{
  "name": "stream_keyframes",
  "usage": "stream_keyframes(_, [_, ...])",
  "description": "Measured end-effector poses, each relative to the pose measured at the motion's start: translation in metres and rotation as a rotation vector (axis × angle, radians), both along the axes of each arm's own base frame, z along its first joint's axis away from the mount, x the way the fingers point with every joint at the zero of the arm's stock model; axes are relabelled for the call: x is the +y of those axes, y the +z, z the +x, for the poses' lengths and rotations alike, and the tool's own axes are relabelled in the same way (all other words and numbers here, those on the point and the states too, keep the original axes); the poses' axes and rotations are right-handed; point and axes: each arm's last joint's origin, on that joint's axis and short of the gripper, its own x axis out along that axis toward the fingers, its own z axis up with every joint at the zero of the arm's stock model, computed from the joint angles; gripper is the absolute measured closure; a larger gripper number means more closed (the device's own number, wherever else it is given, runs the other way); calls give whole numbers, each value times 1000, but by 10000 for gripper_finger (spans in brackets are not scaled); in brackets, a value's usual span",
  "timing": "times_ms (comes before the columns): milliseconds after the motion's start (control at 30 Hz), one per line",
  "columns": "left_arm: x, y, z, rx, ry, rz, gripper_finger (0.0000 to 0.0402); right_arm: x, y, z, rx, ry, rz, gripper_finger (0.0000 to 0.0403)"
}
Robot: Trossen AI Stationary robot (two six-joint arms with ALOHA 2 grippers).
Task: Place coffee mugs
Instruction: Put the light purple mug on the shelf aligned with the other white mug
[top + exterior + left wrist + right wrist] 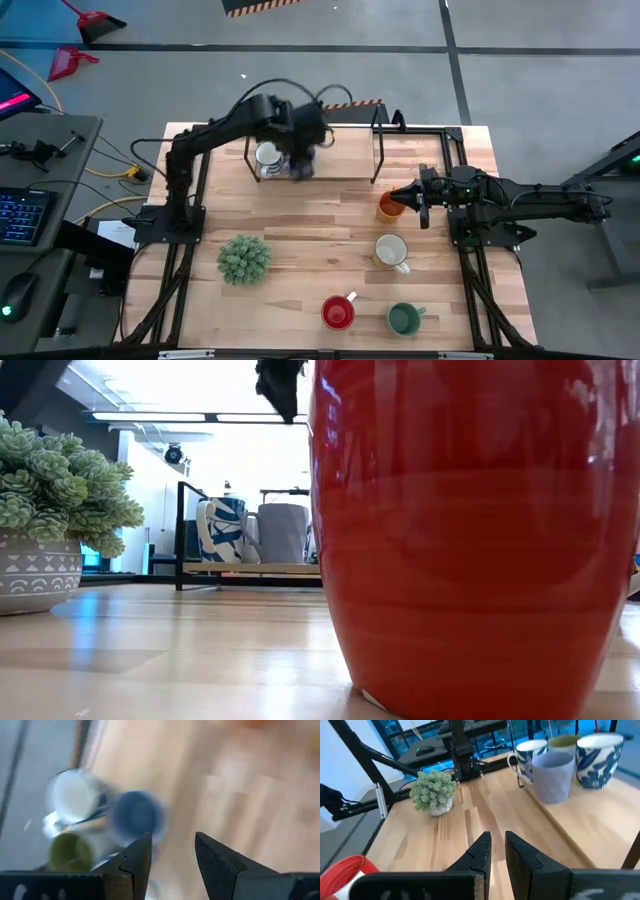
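Observation:
Several mugs stand on a low wooden rack (340,170) at the table's far side: a blue one (137,815), a white one (72,795) and an olive green one (70,851). My left gripper (172,845) hovers open just above them (300,160), with nothing between its fingers. The orange mug (390,207), a white mug (390,250), the red mug (337,312) and the dark green mug (404,319) stand upright on the table's right half. My right gripper (412,200) waits beside the orange mug, its fingers (497,852) close together and holding nothing.
A bushy potted plant (244,258) stands on the table's left half. The rack's black frame posts (380,150) rise at the far side. The red mug (470,530) fills the right half of the low view. Bare wood (300,220) lies between the rack and the loose mugs.

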Motion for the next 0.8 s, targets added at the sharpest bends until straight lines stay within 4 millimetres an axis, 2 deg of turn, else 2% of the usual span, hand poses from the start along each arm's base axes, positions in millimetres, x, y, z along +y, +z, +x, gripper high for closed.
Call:
stream_keyframes(200, [-68, 7, -9, -52, -263, -120, 261, -1, 3, 6, -31, 0, -134, 366])
stream_keyframes(333, [-101, -6, -17, -72, -352, -138, 261, -4, 10, 19, -127, -15, -229, 366])
stream_keyframes(433, [-112, -22, -31, -109, -326, -160, 261, -12, 18, 30, -227, -76, -259, 366])
stream_keyframes(600, [-121, -63, -67, -222, -251, -209, 261, -34, 37, 51, -254, -190, -254, 366])
stream_keyframes(700, [-125, -86, -87, -326, -226, -244, 261, -46, 58, 66, -261, -215, -281, 366])
stream_keyframes(800, [-129, -99, -101, -436, -221, -272, 261, -63, 91, 80, -305, -250, -327, 366])
